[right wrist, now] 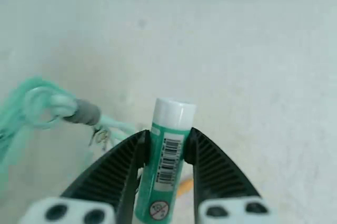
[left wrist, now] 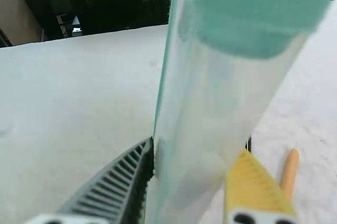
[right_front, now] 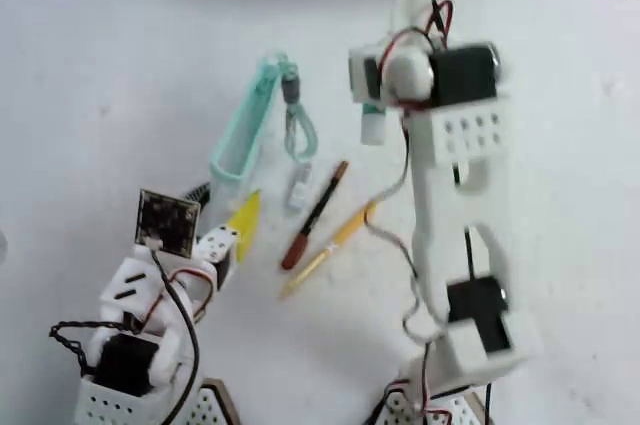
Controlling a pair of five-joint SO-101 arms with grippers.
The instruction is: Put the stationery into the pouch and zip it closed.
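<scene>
1. Fingers point(left wrist: 126, 176) of the left hand point(left wrist: 195, 163), one black and one yellow, are clenched on the near end of the clear, mint-edged pouch point(right_front: 243, 130).
2. From this hand the pouch runs toward the far side of the white bench point(right_front: 100, 95).
3. The right hand point(right wrist: 166, 135) is grasping a green glue stick point(right wrist: 167, 166) with a white cap, to the right of the pouch.
4. A mint cord point(right_front: 297, 125) lies at the far end of the pouch.
5. A small white item point(right_front: 297, 187), a brown pen point(right_front: 313, 215) and a yellow pencil point(right_front: 325, 250) lie on the bench right of the pouch, between the arms.
</scene>
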